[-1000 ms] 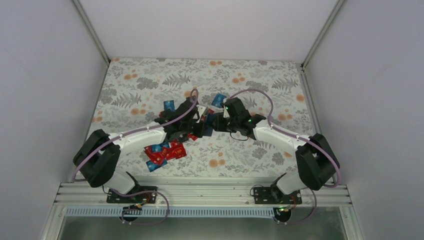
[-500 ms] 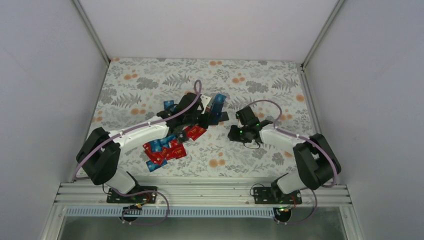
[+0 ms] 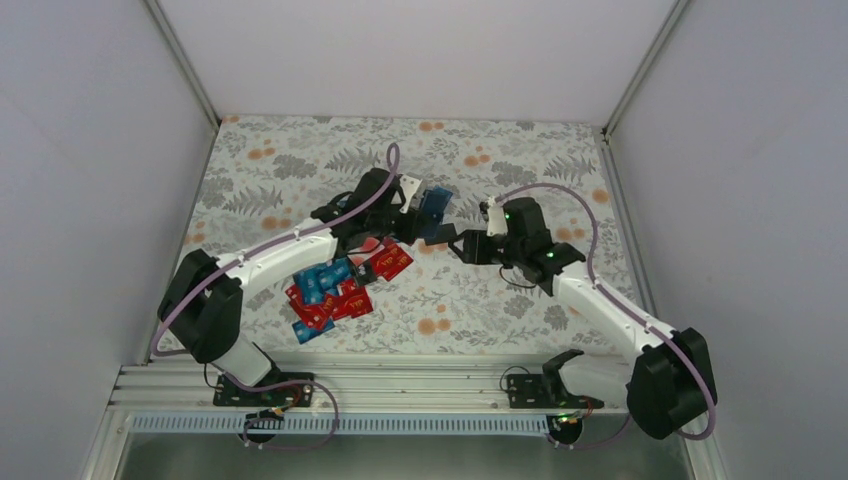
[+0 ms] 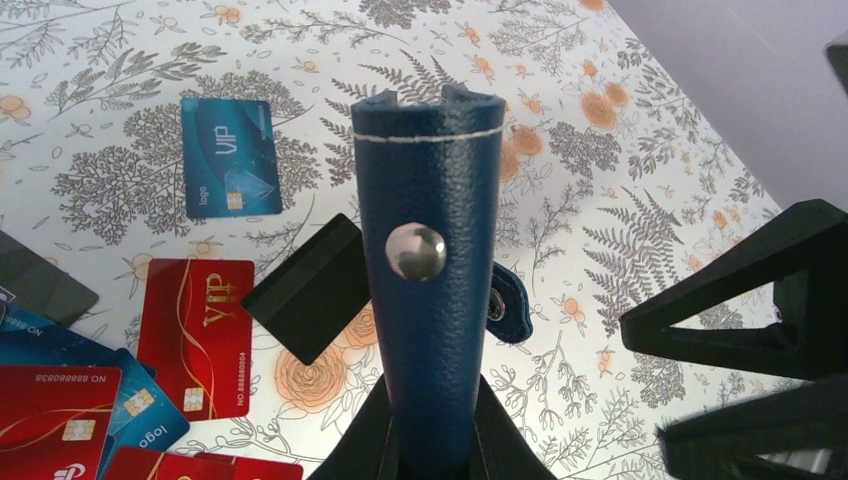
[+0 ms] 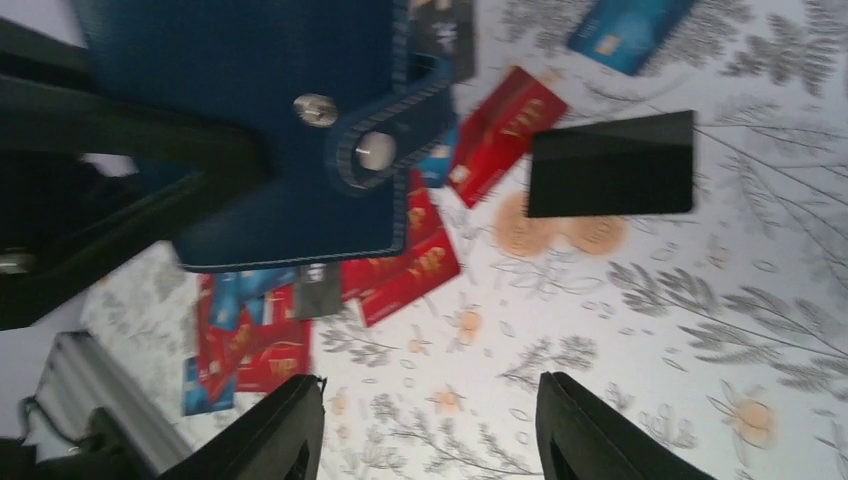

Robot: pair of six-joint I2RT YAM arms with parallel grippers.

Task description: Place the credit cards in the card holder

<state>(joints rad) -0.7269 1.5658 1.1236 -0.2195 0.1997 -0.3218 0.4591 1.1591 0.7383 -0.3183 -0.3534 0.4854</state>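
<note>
Grips the folded card holder (image 4: 430, 190) by its near end in the clenched left hand (image 4: 432, 460), lifted off the table (image 3: 270, 170) near its middle. Holds its long axis straight out from the fingers (image 4: 365, 450), free end toward the far right, narrow face with the snap stud (image 4: 417, 250) turned to the wrist camera, strap (image 5: 385, 135) hanging unfastened. Hovers the right hand (image 5: 430, 430) just beside it, released, nothing between the spread fingers. Leaves red and blue credit cards (image 3: 330, 290) heaped on the table by the left arm, one black card (image 4: 310, 288) and one blue card (image 4: 228, 157) lying apart.
</note>
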